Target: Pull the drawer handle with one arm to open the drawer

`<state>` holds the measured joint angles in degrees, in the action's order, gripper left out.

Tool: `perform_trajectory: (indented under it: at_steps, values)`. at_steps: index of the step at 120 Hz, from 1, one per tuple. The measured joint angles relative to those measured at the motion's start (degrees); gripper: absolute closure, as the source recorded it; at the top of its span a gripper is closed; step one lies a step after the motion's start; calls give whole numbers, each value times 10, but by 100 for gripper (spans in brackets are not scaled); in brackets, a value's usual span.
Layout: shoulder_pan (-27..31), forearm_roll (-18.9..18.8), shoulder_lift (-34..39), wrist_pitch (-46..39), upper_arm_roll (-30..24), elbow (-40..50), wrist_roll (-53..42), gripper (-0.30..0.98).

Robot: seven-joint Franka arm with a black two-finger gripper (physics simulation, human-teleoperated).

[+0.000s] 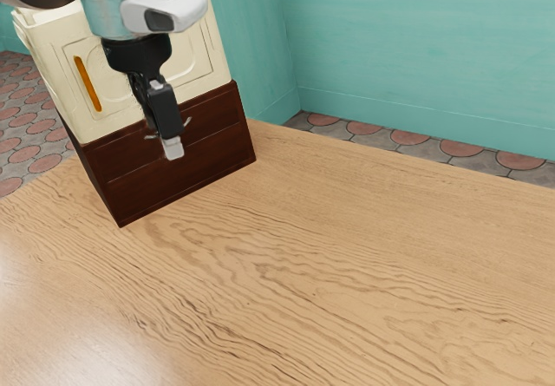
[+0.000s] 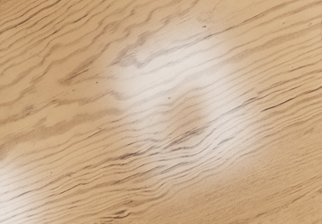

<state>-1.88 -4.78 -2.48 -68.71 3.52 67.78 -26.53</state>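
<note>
Exterior view: our gripper [image 1: 173,147] hung pointing down in front of the dark cabinet [image 1: 173,183], overlapping the thin handle [image 1: 187,121], whose ends peeked out on either side. The handle sat on the upper drawer [image 1: 218,118], which looked flush with the cabinet's front, so the pull seemed yet to be made. We could not tell whether the gripper was spread or pressed together, nor whether it touched the handle. The wrist view, aimed at the bench [image 1: 338,256], gave us no help with lining up. The step in hand, as we judged it, was settling onto the handle near its middle, and doing it well called for a slow approach, getting properly behind the bar without shoving the front. After that, a straight, level draw away from the cabinet would have suited it best; a slanting tug risked slipping off or dragging the cabinet along.
</note>
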Motion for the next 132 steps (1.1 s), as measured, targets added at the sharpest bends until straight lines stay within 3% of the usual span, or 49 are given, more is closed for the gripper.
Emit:
perform_trajectory:
  at_steps: [29,49,71,85,104,132]
  values:
    - [-11,-6,0,-38,0,0,-61,0]
    - [-17,-43,-28,-54,1,0,-90,2]
    - [-16,-141,-51,-73,3,5,-97,31]
    - [-1,-172,-83,-98,3,3,-96,36]
    - [32,-183,-135,-154,-2,-27,-93,36]
    - [73,-169,-232,-242,-2,-101,-88,37]
